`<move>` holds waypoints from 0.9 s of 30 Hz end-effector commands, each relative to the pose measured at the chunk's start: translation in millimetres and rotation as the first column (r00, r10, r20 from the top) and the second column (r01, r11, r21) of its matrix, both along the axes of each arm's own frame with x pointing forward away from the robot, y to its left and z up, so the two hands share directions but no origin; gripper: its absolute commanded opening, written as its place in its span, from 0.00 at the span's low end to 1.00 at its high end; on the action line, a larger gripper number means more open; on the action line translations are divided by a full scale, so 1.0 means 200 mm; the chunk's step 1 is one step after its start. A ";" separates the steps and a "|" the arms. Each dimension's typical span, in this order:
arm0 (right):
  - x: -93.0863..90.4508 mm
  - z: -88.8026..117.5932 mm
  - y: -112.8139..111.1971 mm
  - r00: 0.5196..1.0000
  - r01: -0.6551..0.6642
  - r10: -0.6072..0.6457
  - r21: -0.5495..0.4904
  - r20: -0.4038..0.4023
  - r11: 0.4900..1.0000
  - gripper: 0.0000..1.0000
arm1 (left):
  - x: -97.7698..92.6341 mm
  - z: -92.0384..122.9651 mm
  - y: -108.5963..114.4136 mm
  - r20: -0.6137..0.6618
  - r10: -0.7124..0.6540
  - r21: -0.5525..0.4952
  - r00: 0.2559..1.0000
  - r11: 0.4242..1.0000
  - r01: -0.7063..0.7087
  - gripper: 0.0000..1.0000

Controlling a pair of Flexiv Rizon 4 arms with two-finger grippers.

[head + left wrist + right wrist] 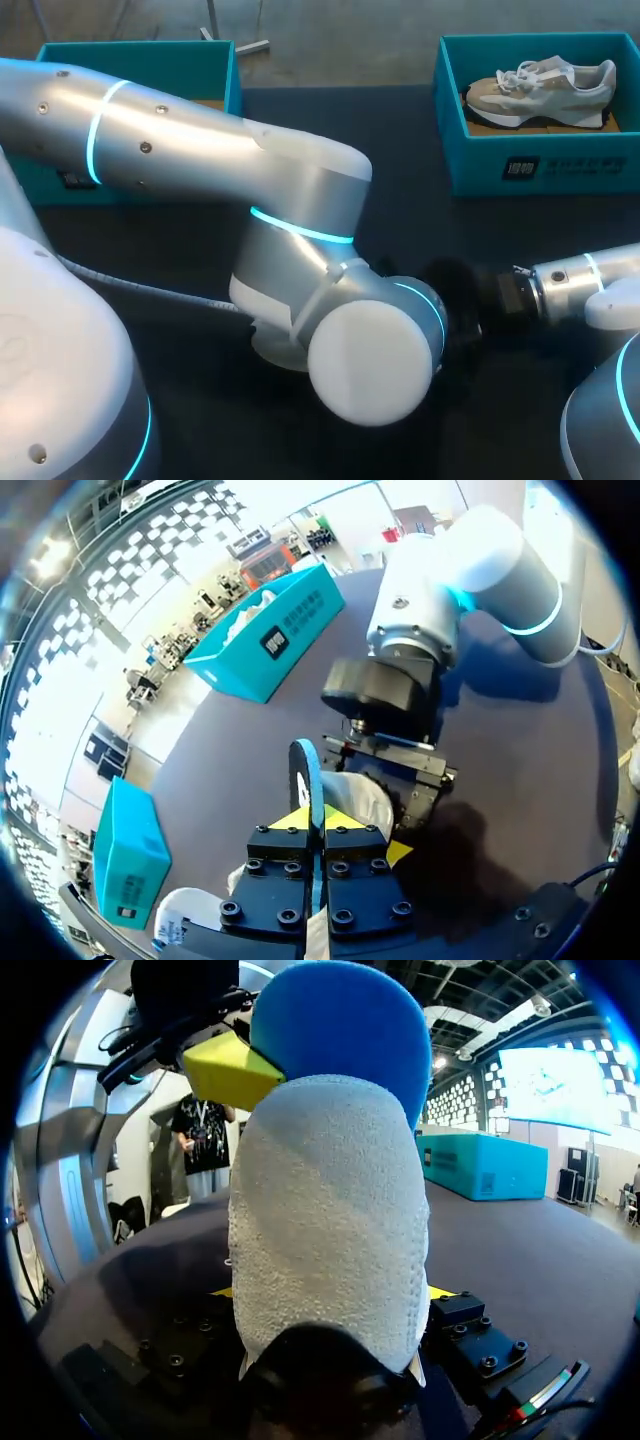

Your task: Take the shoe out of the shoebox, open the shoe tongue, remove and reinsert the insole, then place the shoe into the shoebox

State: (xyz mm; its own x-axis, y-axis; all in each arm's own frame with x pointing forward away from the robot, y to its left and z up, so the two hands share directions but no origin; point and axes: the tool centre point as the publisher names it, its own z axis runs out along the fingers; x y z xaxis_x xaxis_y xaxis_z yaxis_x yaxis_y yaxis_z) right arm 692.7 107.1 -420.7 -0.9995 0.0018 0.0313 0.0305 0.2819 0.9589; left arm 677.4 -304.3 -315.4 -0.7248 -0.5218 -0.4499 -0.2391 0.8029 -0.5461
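Insole clamped edge-on between left gripper fingers; just ahead, right gripper grips shoe.

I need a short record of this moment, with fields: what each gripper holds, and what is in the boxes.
left gripper: shut on blue insole, which stands upright
right gripper: shut on white textured item, probably the shoe
grippers: close together at mid-table
right shoebox: holds beige sneaker
left shoebox: contents hidden behind left arm
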 end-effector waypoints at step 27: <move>-0.01 -0.01 0.01 1.000 0.001 -0.001 -0.004 0.000 1.000 0.00 | 0.03 -0.01 0.05 0.038 -0.045 -0.051 0.998 0.998 0.047 0.31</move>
State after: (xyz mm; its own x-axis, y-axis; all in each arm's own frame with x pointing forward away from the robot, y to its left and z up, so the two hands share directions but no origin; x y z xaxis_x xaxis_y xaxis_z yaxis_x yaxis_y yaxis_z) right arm 692.7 107.1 -420.7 -0.9995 0.0017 0.0313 0.0305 0.2819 0.9590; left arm 678.3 -308.4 -318.7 -0.7159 -0.5181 -0.4681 -0.1978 0.7935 -0.5756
